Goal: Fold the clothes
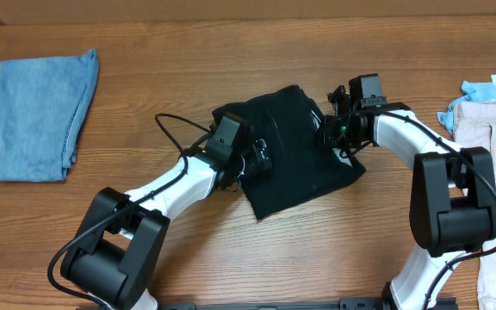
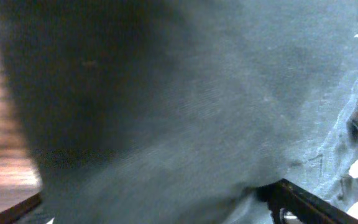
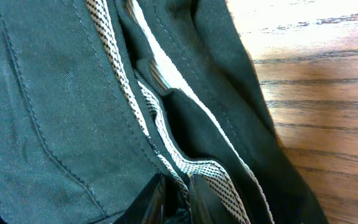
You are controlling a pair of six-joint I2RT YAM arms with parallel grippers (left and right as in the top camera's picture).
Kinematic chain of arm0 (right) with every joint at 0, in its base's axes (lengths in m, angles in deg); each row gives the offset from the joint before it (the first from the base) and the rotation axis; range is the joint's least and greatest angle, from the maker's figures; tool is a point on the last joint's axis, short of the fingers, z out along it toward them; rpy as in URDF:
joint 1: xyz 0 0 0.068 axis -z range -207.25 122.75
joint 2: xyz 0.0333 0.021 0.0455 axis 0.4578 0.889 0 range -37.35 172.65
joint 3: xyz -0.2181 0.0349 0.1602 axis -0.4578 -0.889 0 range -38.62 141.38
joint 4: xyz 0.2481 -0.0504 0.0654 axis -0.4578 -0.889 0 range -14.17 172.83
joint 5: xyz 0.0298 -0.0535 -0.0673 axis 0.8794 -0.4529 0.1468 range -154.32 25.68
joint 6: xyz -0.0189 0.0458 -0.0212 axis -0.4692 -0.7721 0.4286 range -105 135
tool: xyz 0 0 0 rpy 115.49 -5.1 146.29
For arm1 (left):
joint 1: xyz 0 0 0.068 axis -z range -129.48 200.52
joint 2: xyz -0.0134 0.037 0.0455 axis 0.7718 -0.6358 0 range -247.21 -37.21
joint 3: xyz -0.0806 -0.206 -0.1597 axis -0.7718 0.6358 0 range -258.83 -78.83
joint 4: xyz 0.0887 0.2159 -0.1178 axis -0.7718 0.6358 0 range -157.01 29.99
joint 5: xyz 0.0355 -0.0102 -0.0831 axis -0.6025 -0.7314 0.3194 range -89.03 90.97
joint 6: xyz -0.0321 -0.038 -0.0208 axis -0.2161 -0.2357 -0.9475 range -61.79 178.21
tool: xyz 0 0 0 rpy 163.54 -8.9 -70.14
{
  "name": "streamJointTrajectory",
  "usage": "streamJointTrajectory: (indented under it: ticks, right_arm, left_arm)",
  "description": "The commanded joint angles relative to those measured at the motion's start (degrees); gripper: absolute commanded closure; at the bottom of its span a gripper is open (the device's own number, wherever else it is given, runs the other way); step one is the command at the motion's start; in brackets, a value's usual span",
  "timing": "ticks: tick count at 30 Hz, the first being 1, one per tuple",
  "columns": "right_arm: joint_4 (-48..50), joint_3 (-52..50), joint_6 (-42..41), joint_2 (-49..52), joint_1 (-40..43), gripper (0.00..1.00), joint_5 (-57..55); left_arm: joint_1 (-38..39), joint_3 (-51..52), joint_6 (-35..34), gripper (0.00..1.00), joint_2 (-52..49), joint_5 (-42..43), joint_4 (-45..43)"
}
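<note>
The black shorts [image 1: 295, 151] lie crumpled in the middle of the table. My right gripper [image 1: 330, 129] is at their right edge. In the right wrist view its fingers [image 3: 201, 196] are pinched on a fold of black cloth and white dotted lining [image 3: 166, 134], so the right gripper [image 3: 178, 193] is shut on the shorts. My left gripper [image 1: 257, 159] is at the shorts' left edge. Black cloth [image 2: 185, 106] fills the left wrist view, and the left gripper [image 2: 160, 208] is open, with one finger [image 2: 303, 202] at the lower right. A light-blue piece [image 1: 41, 116] lies far left, and a beige piece [image 1: 489, 146] far right.
Bare wooden table [image 1: 257, 52] surrounds the shorts. A light-blue scrap [image 1: 493, 86] sits above the beige piece at the right edge. A black cable [image 1: 179, 129] loops from the left arm over the table.
</note>
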Motion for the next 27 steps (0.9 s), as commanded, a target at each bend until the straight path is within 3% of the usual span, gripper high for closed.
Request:
streamJointTrajectory:
  ticks: [1, 4, 7, 9, 12, 14, 15, 17, 18, 20, 21, 27]
  right_arm:
    - [-0.5, -1.3, 0.0, 2.1, -0.3, 0.83, 1.0]
    - [-0.4, -1.3, 0.0, 2.1, -0.3, 0.83, 1.0]
    - [0.0, -1.3, 0.0, 2.1, -0.3, 0.89, 1.0]
    - [0.9, -0.3, 0.0, 2.0, -0.3, 0.89, 1.0]
    - [-2.2, 4.4, 0.0, -0.7, -0.3, 0.85, 0.9]
    - [-5.6, 8.9, -0.1, -4.6, -0.2, 0.75, 0.7]
    - [-9.1, 12.0, -3.3, -7.8, 0.4, 0.66, -0.8]
    - [-13.0, 14.3, -6.5, -11.1, 1.9, 0.32, -2.9]
    - [-14.0, 14.3, -6.5, -12.2, 2.7, 0.21, -2.9]
    - [-17.2, 14.3, -6.5, -13.2, 5.4, 0.19, -2.9]
    - [-18.7, 14.3, -6.5, -13.2, 7.0, 0.03, -2.9]
    - [-23.1, 14.3, -6.5, -13.2, 10.4, 0.00, -2.9]
  left_arm:
    - [0.3, 2.1, -0.9, 0.16, -0.8, 4.4, -1.3]
    - [0.3, 2.1, -0.8, 0.53, -0.8, 4.5, -1.1]
    - [0.3, 2.1, -0.6, 0.74, -0.8, 4.5, -0.9]
    - [0.1, 2.1, 0.5, 0.96, -0.8, 4.5, -0.7]
    - [0.0, 2.1, 5.4, 0.96, -0.7, 4.5, -1.5]
    - [-0.5, 1.2, 11.1, 0.96, -0.7, 4.5, -1.6]
    - [-1.2, 0.3, 14.4, 0.96, -0.6, 4.5, -0.9]
    - [-3.2, -2.5, 18.2, 0.96, -0.6, 4.5, 1.7]
    - [-4.1, -4.2, 19.9, 0.96, -0.6, 4.5, 3.5]
    - [-6.6, -9.4, 25.2, 0.96, -0.6, 4.5, 9.3]
    - [-7.8, -12.3, 27.8, 0.96, -0.6, 4.5, 12.5]
    - [-11.4, -25.2, 35.2, 0.96, -0.6, 1.2, 22.0]
